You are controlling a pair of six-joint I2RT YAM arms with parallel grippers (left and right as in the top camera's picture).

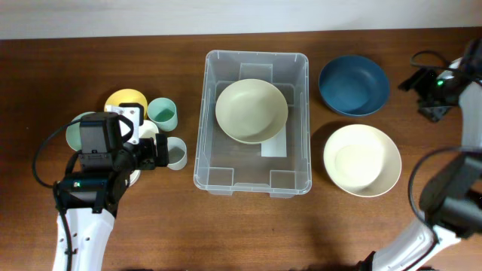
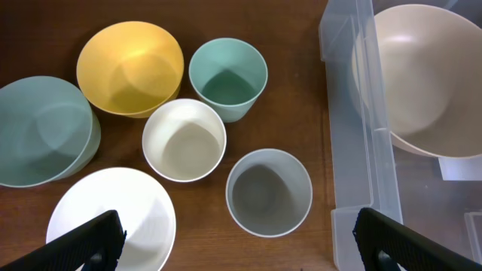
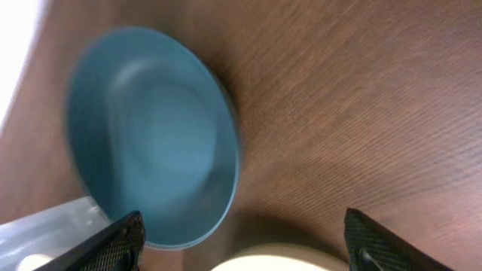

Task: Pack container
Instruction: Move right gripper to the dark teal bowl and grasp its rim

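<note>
One cream bowl (image 1: 251,111) sits in the container (image 1: 207,113); left gripper (image 2: 237,226) and right gripper (image 3: 245,229) gape empty. We judge the blue bowl (image 3: 151,135) next.

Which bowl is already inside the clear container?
The pale cream bowl: it alone lies within the container; all others, like the blue bowl, rest on the table.

The light is bright and even, and it comes from above. On the brown surface (image 1: 173,233) the shadows under things are small and soft. The clear container (image 1: 252,184) has pale shiny streaks along its rim. The top view and the left wrist view are sharp. The right wrist view is blurry: the blue bowl (image 3: 151,135) looks smeared and the wood lines look fuzzy.
</note>
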